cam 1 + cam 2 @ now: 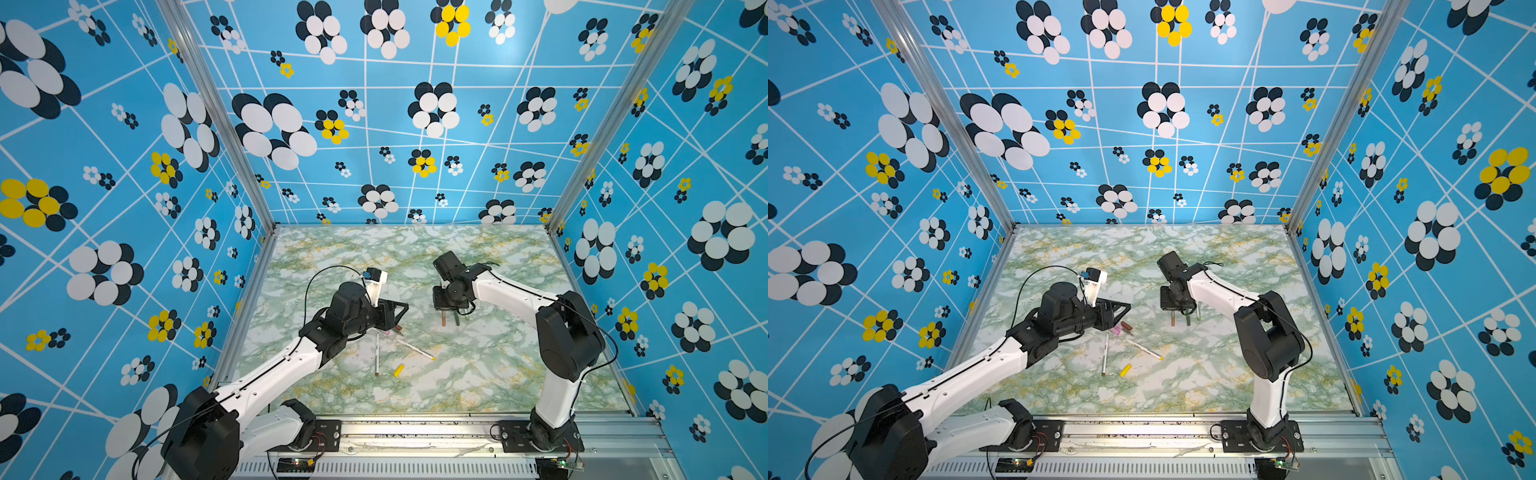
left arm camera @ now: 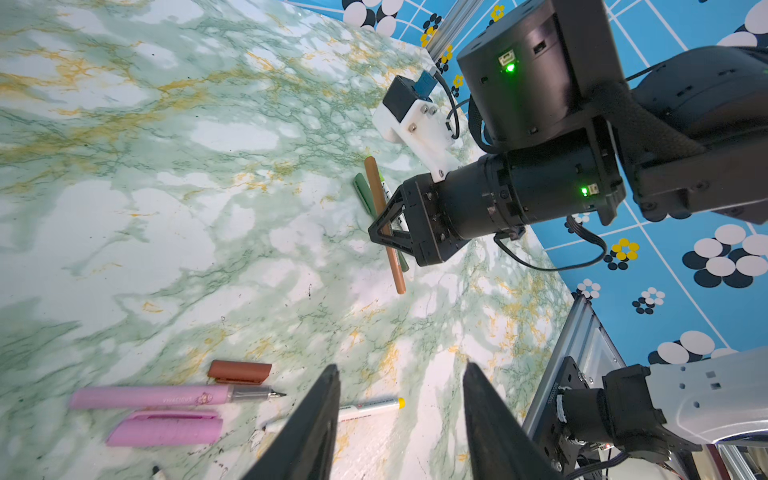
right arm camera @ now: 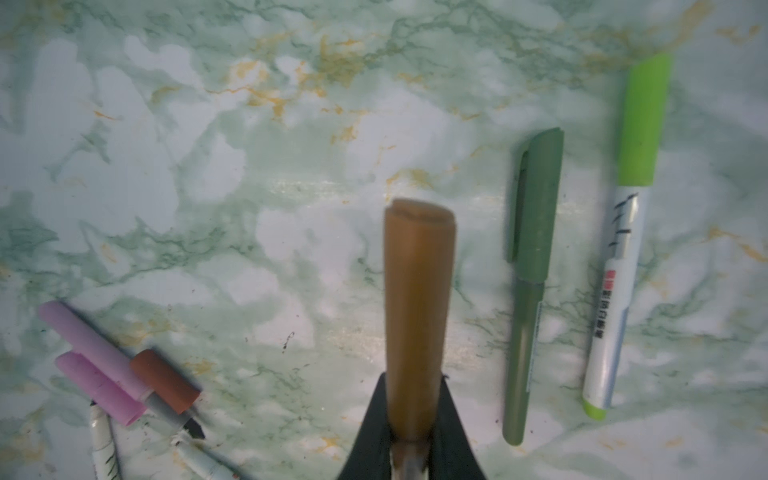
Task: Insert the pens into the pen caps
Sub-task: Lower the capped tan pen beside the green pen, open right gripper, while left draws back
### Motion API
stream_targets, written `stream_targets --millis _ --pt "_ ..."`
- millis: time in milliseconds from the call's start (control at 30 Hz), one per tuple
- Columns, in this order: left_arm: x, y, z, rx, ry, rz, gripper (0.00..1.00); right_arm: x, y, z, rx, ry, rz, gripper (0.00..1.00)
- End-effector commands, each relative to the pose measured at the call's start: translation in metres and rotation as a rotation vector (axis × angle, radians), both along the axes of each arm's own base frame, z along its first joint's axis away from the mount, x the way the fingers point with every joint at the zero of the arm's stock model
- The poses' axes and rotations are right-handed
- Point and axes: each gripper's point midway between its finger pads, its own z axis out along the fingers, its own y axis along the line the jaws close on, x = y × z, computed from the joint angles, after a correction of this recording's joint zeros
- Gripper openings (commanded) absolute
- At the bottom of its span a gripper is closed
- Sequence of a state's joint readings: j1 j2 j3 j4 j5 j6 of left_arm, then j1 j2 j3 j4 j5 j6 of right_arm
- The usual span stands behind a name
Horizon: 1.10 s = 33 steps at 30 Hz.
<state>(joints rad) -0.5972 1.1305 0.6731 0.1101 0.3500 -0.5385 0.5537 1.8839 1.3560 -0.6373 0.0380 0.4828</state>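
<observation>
on the marbled table (image 1: pixel 511 374), we take the yellow cap (image 1: pixel 399 370) as landmark; it lies by itself. just left of the yellow cap we see a white pen with a brown tip (image 1: pixel 377 353), lying nearly straight up the top views, its tip about level with the cap. just above the cap in both top views lies a white pen with a yellow tip (image 1: pixel 1144 349), set slantwise, its tip pointing right. higher again above the cap sits a small cluster: an uncapped pink pen (image 2: pixel 149 397), a pink cap (image 2: pixel 166 428) lying alongside it, and a brown cap (image 2: pixel 239 371) just beside the pen's bare tip. the left pincer (image 2: pixel 399 374) hangs near this cluster, released: its two fingers (image 2: pixel 316 415) stand apart and grasp nothing. above the cap and to its right, the right pincer (image 3: pixel 413 386) is clenched on a tan pen (image 3: pixel 417 291), grasping it partway along the barrel; we cannot tell whether the pen touches the table. to the right of the tan pen, farther still from the yellow cap, a dark green pen (image 3: pixel 534 270) and a white pen with a light green cap (image 3: pixel 623 249) lie on the table, both capped, parallel and a little apart.
</observation>
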Motion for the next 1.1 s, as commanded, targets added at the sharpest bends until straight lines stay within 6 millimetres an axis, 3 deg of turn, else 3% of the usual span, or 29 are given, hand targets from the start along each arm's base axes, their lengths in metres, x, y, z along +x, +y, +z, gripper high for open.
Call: stream_targets --millis 0,433,1067 --pt "0.000 0.002 0.006 -0.008 -0.034 0.006 0.49 0.005 -0.010 -0.004 -0.064 0.014 0.012 0.06" --pt "0.002 0.000 0.011 -0.012 -0.035 0.005 0.49 0.009 -0.011 -0.031 -0.089 0.056 0.005 0.07" --pt "0.001 0.002 0.015 -0.015 -0.045 0.013 0.49 0.011 -0.009 -0.046 -0.086 0.072 -0.008 0.14"
